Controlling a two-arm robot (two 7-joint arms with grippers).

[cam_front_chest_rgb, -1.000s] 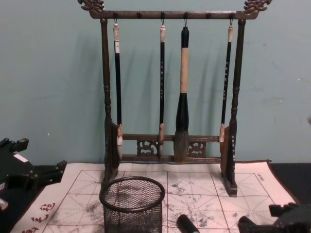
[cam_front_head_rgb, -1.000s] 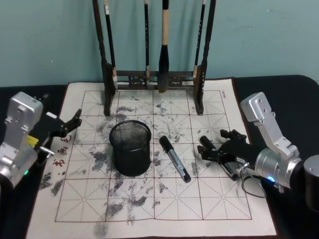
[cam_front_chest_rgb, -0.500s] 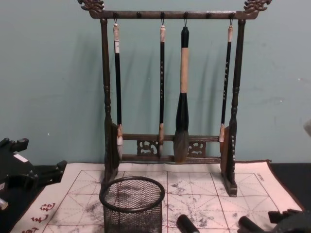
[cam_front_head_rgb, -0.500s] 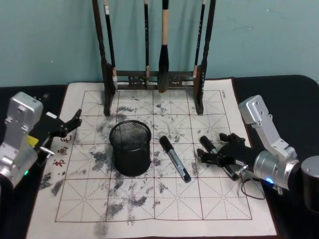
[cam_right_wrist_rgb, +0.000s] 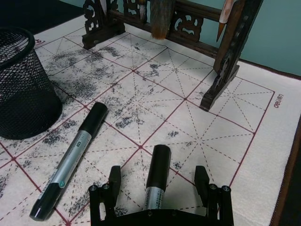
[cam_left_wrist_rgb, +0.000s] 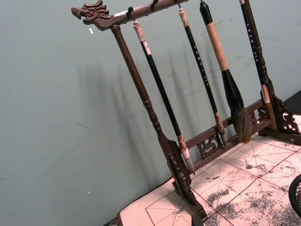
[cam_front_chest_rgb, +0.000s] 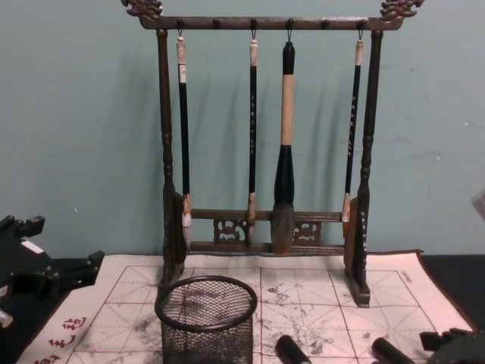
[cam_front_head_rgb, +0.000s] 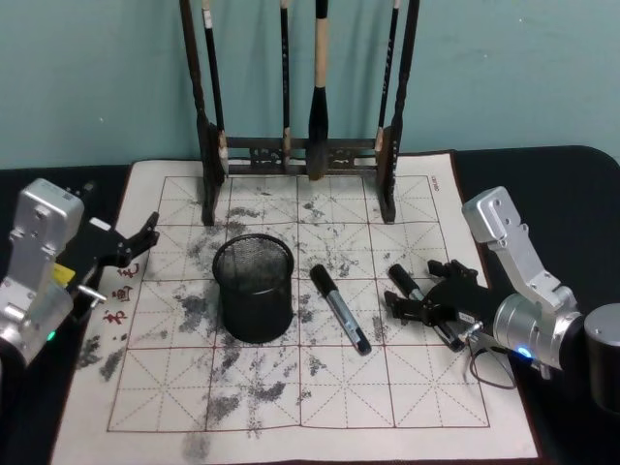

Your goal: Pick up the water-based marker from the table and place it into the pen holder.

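Two black-and-grey markers lie on the stained grid mat [cam_front_head_rgb: 320, 407]. One water-based marker [cam_front_head_rgb: 399, 276] [cam_right_wrist_rgb: 157, 175] lies between the spread fingers of my right gripper [cam_front_head_rgb: 418, 289] [cam_right_wrist_rgb: 158, 173], which is open and low over the mat; its black cap sticks out past the fingertips [cam_right_wrist_rgb: 114, 175]. The other marker [cam_front_head_rgb: 339, 308] [cam_right_wrist_rgb: 70, 160] lies free just right of the pen holder [cam_front_head_rgb: 254, 289] [cam_right_wrist_rgb: 21, 89] [cam_front_chest_rgb: 206, 322], a black mesh cup standing upright. My left gripper [cam_front_head_rgb: 134, 249] [cam_front_chest_rgb: 57, 265] is parked open at the mat's left edge.
A tall dark wooden brush rack [cam_front_head_rgb: 300, 155] [cam_front_chest_rgb: 265, 152] with several hanging brushes stands at the back of the mat. A dark round object [cam_front_head_rgb: 605, 354] sits at the right edge. Open mat lies in front of the pen holder.
My right gripper has drawn back and lowered slightly, so the cap of the marker between its fingers now shows. The left arm, pen holder and other marker have not moved.
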